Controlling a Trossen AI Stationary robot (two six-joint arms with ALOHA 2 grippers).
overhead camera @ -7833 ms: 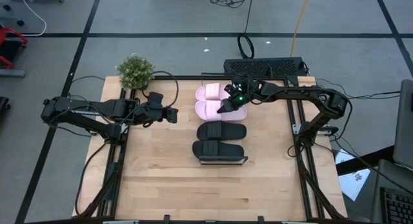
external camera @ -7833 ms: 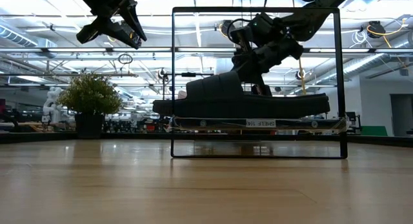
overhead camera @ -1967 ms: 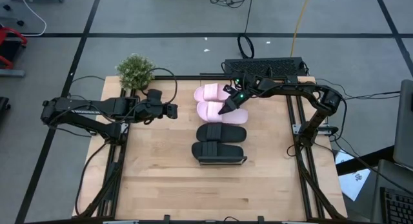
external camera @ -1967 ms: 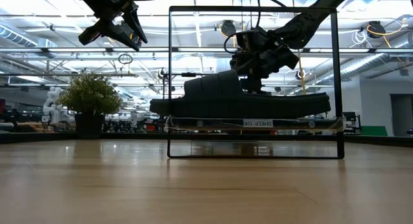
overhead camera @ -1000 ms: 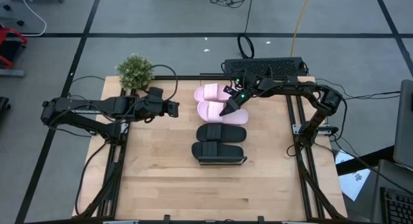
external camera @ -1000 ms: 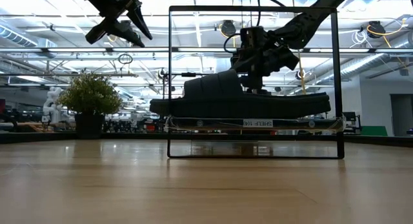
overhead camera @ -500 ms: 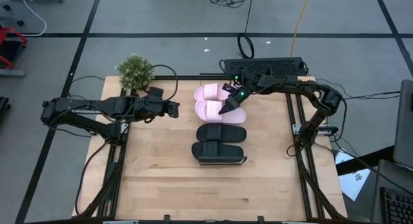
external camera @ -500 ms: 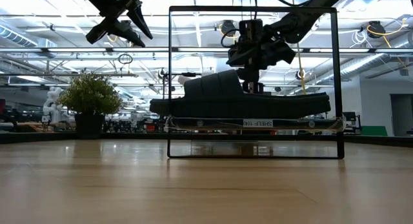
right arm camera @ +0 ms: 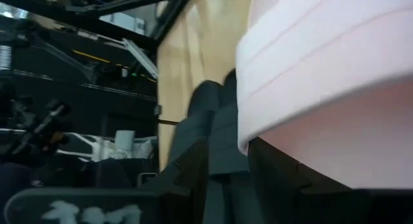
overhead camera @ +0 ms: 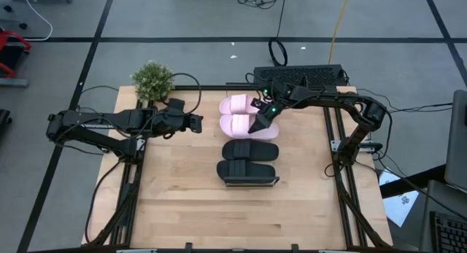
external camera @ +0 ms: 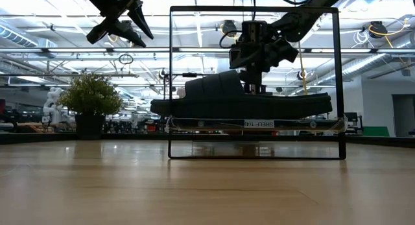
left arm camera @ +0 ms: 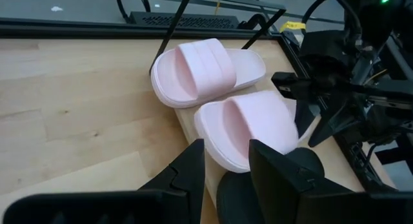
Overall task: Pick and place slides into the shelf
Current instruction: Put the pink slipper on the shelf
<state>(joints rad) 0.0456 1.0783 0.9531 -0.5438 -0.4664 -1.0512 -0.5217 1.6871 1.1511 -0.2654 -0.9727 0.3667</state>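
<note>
Two pale pink slides [overhead camera: 238, 105] [overhead camera: 239, 125] and two black slides [overhead camera: 250, 149] [overhead camera: 248, 169] lie sole-down in a row on the shelf [overhead camera: 252, 183]. In the low view a thin black frame rises from the shelf. My right gripper [overhead camera: 257, 122] slants down at the strap of the nearer pink slide [left arm camera: 248, 124]. A narrow gap shows between its fingers [right arm camera: 187, 175], and the pink strap [right arm camera: 322, 69] fills the right half of that view. My left gripper [overhead camera: 197, 123] hangs in the air left of the shelf, fingers slightly apart around nothing. My right gripper comes at a slant from above at the nearer pink slide's strap. The pink edge [right arm camera: 248, 143] lies right at its fingertips. I cannot tell whether a finger touches the slide. The slide lies flat on the shelf.
A small potted plant [overhead camera: 153, 79] stands at the table's far left corner. A black box with cables [overhead camera: 299, 74] sits behind the far edge. Bare tabletop [overhead camera: 182, 202] lies near and left of the shelf. The shelf's black frame [external camera: 170, 82] rises around the slides.
My right gripper has turned a little, still slanting down over the nearer pink slide, staying in about the same place. The slides have not moved.
</note>
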